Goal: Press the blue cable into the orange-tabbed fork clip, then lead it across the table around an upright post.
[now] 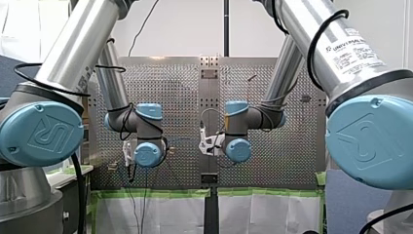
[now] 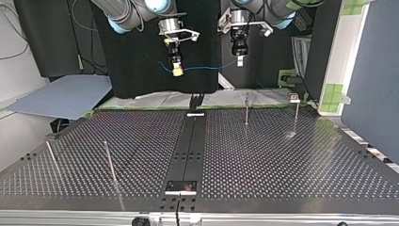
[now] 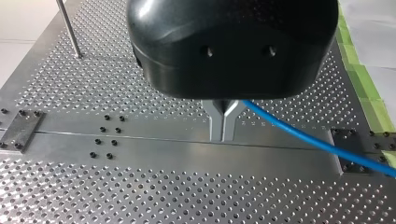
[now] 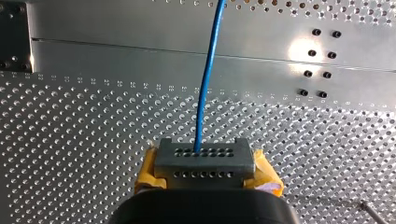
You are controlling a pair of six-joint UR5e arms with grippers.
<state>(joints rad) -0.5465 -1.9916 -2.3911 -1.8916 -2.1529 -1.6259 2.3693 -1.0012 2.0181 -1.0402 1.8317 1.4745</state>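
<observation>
Two end effectors share the load here. My left end effector (image 3: pixel 223 136) has its metal fingers pinched together on the blue cable (image 3: pixel 299 134), which leaves them sideways and trails off to one side. My right end effector (image 4: pixel 204 161), with yellow pads showing at its flanks, is clamped on the same cable, which runs straight ahead out of its grip. In the top view the cable hangs as a shallow span between the two. Both are held high above the counter (image 2: pixel 282 160), well apart from anything on it.

I judge the step in hand to be the first one: bringing the cable down to the fork clip. No orange tab can be made out in any view, so I cannot tell where the clip lies relative to either end effector.

To do this well, the stretch between the two end effectors should be nearly taut and level. It should come down with the clip's slot between them and crosswise to the span, so the cable drops in squarely and seats under a gentle press. Slack would let it ride over the prongs, and too much pull could drag it through the fingers. The upright post (image 2: pixel 246 107) nearest my left end effector comes afterwards.
</observation>
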